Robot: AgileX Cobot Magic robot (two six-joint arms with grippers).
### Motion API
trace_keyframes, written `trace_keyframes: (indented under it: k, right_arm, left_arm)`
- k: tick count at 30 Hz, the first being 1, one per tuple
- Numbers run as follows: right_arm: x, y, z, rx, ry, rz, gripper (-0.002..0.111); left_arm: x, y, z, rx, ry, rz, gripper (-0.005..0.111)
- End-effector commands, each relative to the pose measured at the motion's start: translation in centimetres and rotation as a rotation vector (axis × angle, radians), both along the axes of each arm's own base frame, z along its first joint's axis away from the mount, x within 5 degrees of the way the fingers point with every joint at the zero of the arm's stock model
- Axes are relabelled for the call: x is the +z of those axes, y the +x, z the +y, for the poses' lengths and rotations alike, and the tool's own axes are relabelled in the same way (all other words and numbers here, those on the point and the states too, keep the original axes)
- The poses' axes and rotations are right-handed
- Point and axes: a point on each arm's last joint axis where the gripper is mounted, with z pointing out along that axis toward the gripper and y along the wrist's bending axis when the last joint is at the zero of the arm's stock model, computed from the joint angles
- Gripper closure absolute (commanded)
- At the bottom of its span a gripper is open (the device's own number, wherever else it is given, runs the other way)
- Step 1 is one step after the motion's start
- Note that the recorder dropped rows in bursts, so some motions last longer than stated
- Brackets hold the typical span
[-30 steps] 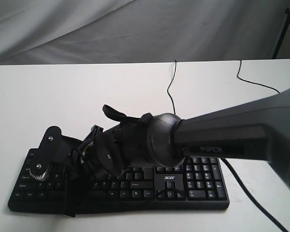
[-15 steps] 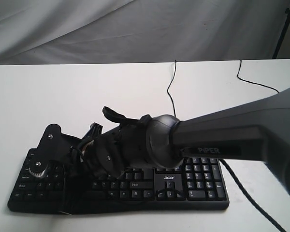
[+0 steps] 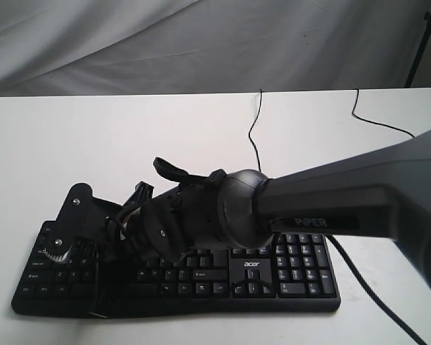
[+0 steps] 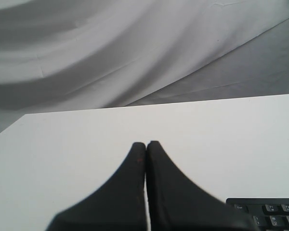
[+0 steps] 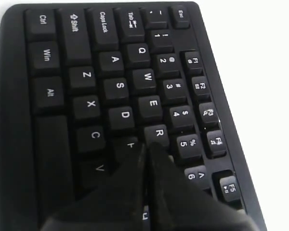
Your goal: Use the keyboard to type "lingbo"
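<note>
- On the white table [image 3: 165, 136], toward the near edge in the exterior view, lies the keyboard [image 3: 287, 277]: black, white legends, number pad at its right end, "acer" logo [image 3: 251, 264] beside it.
- Thin black cable [image 3: 253, 133] runs from the keyboard toward the table's far edge.
- Right arm [image 3: 345, 201], marked "PiPER", reaches across the middle and hides part of the keyboard's left half.
- Right gripper [image 5: 145, 147]: fingers pressed together, tips over the keys between R and F; whether they touch a key cannot be told.
- Left gripper [image 4: 145, 144]: fingers closed tip to tip, above bare table near a keyboard corner.
- Grey cloth [image 3: 201, 43] hangs behind the table.
</note>
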Motion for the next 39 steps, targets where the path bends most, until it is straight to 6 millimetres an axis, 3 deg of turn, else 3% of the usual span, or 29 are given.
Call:
trace_keyframes:
  k: [1, 4, 12, 27, 39]
  right_arm:
    - [-0.3, 0.3, -0.1, 0.004, -0.010, -0.005, 0.108]
    - [-1.3, 0.2, -0.1, -0.004, -0.018, 0.026, 0.108]
    - [-1.2, 0.2, -0.1, -0.004, -0.018, 0.026, 0.108]
    - [2.2, -0.3, -0.5, 0.027, -0.011, 0.000, 0.108]
    - [1.5, -1.9, -1.4, 0.029, -0.028, 0.024, 0.108]
  left_arm:
    - [-0.2, 0.0, 0.0, -0.004, -0.004, 0.004, 0.106]
    - [-0.2, 0.0, 0.0, -0.004, -0.004, 0.004, 0.106]
    - [-0.2, 0.0, 0.0, -0.004, -0.004, 0.004, 0.106]
    - [-0.2, 0.0, 0.0, -0.004, -0.004, 0.004, 0.106]
    - [-0.2, 0.0, 0.0, -0.004, -0.004, 0.004, 0.106]
